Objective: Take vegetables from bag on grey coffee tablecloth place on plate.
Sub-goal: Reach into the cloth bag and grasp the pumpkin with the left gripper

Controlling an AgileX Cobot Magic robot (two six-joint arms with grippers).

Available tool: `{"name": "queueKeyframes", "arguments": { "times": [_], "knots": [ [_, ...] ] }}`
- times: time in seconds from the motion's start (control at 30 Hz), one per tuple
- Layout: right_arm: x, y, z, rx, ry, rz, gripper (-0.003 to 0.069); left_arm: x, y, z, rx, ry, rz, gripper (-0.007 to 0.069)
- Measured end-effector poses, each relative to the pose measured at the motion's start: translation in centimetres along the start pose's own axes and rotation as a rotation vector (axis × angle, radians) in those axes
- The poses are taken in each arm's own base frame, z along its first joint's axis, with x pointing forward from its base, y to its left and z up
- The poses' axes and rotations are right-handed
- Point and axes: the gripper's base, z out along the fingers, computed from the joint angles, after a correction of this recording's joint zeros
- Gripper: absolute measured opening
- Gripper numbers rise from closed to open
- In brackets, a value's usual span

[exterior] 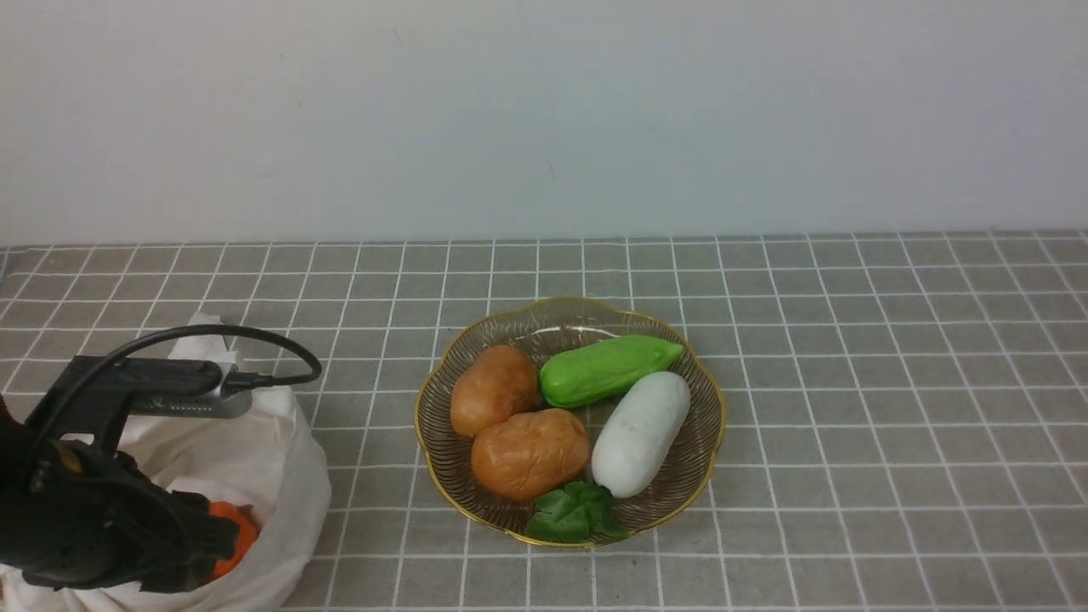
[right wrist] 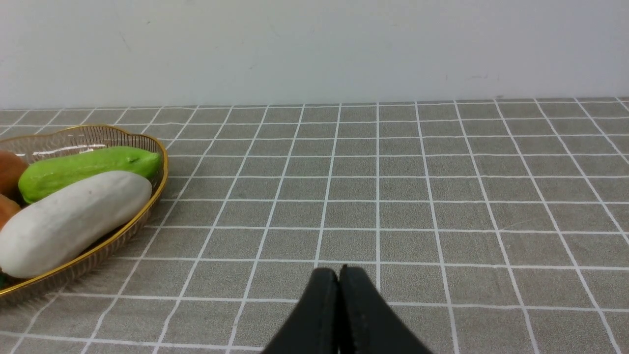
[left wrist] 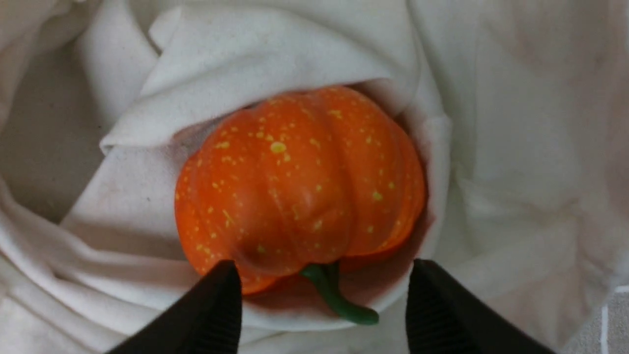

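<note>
A plain pale wall (exterior: 544, 110) backs the bench, which is covered by a grey tablecloth (exterior: 850, 382) gridded with thin white lines. At centre sits the ribbed amber glass plate (exterior: 586, 319) with a scalloped gold rim. It carries two brown potatoes (exterior: 493, 387), a green cucumber (exterior: 608, 370), a white radish (exterior: 642, 433) and a green leaf (exterior: 574, 514). At the plate's 8 o'clock slumps the soft off-white cloth bag (exterior: 280, 476), with the speckled, ribbed orange pumpkin (left wrist: 295, 182) nestled in its folds. The left pincer (left wrist: 323, 275) is spread wide astride the pumpkin's green stem end, gripping nothing. The right pincer (right wrist: 339, 295) is pressed closed and empty, above bare cloth.
</note>
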Motion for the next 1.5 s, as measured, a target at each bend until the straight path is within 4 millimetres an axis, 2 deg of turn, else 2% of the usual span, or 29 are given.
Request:
{"name": "queueKeyframes", "arguments": {
  "times": [0.37, 0.47, 0.6, 0.67, 0.8, 0.9, 1.0, 1.33, 1.5],
  "knots": [
    [0.0, 0.0, 0.0, 0.0, 0.0, 0.0, -0.0015, -0.1, 0.1, 1.8, -0.004, 0.071, -0.004, 0.0429],
    [0.0, 0.0, 0.0, 0.0, 0.0, 0.0, -0.0015, -0.2, 0.1, 2.1, -0.002, 0.076, -0.008, 0.0408],
    [0.0, 0.0, 0.0, 0.0, 0.0, 0.0, -0.0015, -0.2, 0.1, 2.3, -0.003, 0.085, -0.006, 0.0281],
    [0.0, 0.0, 0.0, 0.0, 0.0, 0.0, -0.0015, -0.4, 0.1, 2.1, -0.003, 0.076, -0.005, 0.0175],
    [0.0, 0.0, 0.0, 0.0, 0.0, 0.0, -0.0015, -0.3, 0.1, 2.2, -0.001, 0.08, -0.008, 0.0027],
    [0.0, 0.0, 0.0, 0.0, 0.0, 0.0, -0.0015, -0.3, 0.1, 2.2, -0.001, 0.077, -0.008, 0.0004],
    [0.0, 0.0, 0.0, 0.0, 0.0, 0.0, -0.0015, -0.4, 0.0, 1.7, -0.001, 0.057, -0.005, -0.0003],
    [0.0, 0.0, 0.0, 0.0, 0.0, 0.0, -0.0015, -1.5, -0.3, -3.9, 0.002, -0.126, 0.021, -0.0004],
    [0.0, 0.0, 0.0, 0.0, 0.0, 0.0, -0.0015, -1.6, -0.3, -4.7, -0.002, -0.156, 0.028, -0.0004]
  ]
}}
